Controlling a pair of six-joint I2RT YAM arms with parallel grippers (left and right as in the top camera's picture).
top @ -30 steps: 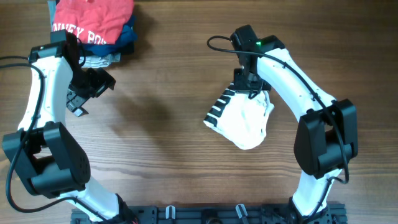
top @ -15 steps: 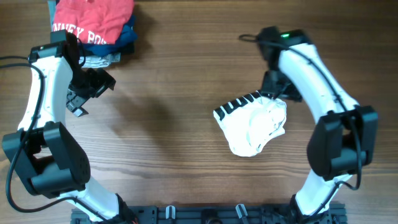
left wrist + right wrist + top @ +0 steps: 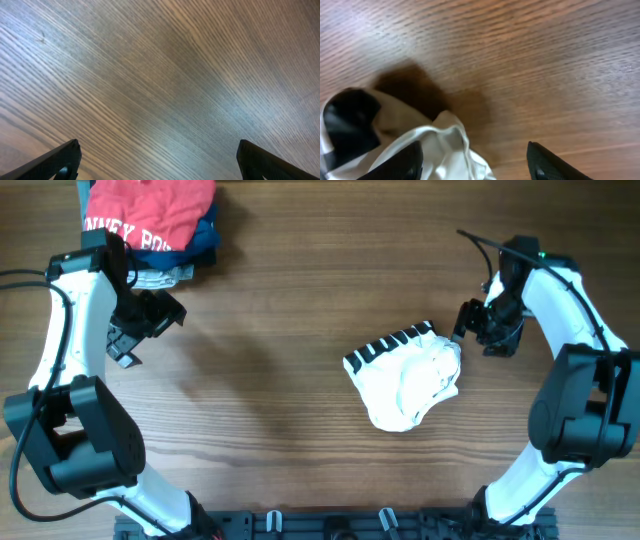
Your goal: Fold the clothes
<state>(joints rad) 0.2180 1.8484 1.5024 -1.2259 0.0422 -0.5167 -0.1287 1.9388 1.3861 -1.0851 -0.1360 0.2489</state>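
The clothes (image 3: pixel 408 380) lie as a bunched white heap on the wooden table right of centre, with a black-striped patch (image 3: pixel 388 348) at the upper left edge. My right gripper (image 3: pixel 463 328) hangs just beyond the heap's upper right edge, open and holding nothing. In the right wrist view the white fabric (image 3: pixel 427 150) sits low on the left, reaching in between the spread fingers (image 3: pixel 547 162) of the right gripper (image 3: pixel 472 152). My left gripper (image 3: pixel 125 345) is far off at the left, open over bare wood (image 3: pixel 160 90), with nothing between its fingertips (image 3: pixel 60 160).
A red garment with white lettering (image 3: pixel 150 210) tops a stack of navy and pale folded clothes (image 3: pixel 190 255) at the back left corner. A black rail (image 3: pixel 330 525) runs along the table's front edge.
My right gripper carried the white clothes to the right, then opened, let them go and drew away to the right. The heap now rests on the table. The left arm stayed still.
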